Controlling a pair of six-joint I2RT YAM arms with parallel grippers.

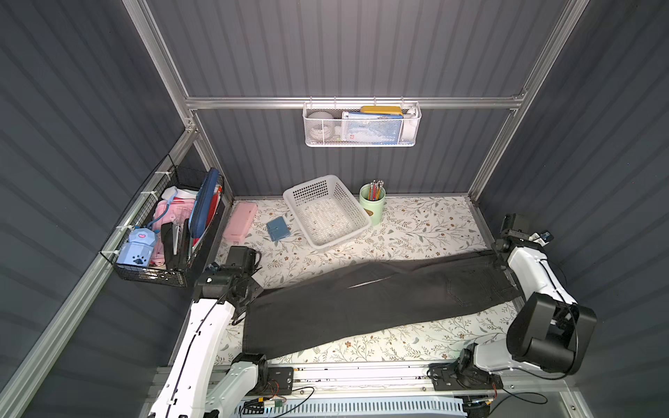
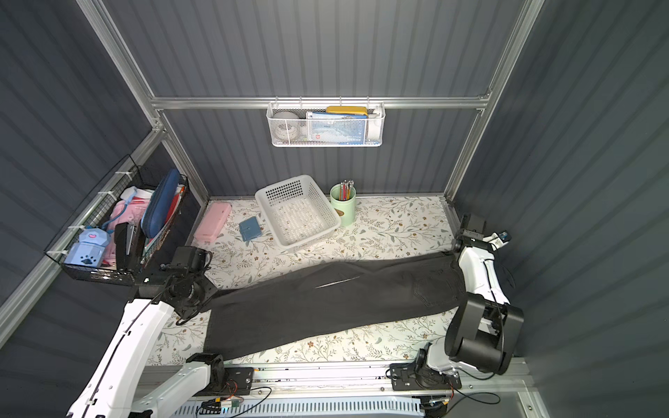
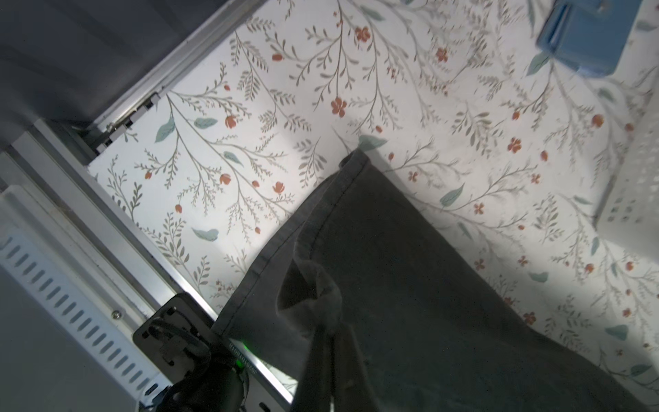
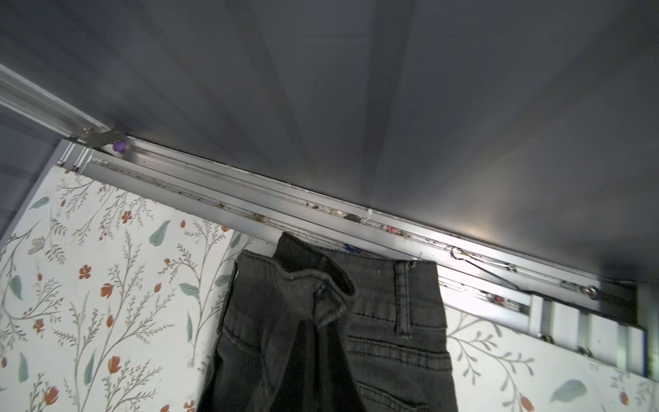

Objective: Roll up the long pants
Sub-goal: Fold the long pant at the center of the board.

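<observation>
You're holding the long pants (image 1: 362, 300) at both ends. L jaws are pinching shut on a bunch of fabric right by the leg hem, and in L wrist view that bunch is puckering up off the bench (image 1: 416, 224) w/ the hem edge curling next to it. R jaws are clamping shut on the waistband; in R wrist view a fold of waistband is lifting up btwn a belt loop and the pocket stitching. The pants are lying unrolled, stretching as one long dark band diagonally across the bench. The hem end is sitting near the front-left corner by the left arm (image 1: 206, 325). The waist end is reaching the right side rail under the right arm (image 1: 532, 267), w/ the back pocket facing up. The white basket (image 1: 327, 211) is sitting behind the pants, near but apart. The green pencil cup (image 1: 373, 204) is standing just beside the basket at the back. The blue pouch (image 1: 278, 228) and pink case (image 1: 239, 222) are lying at back left, well apart from the pants.
</observation>
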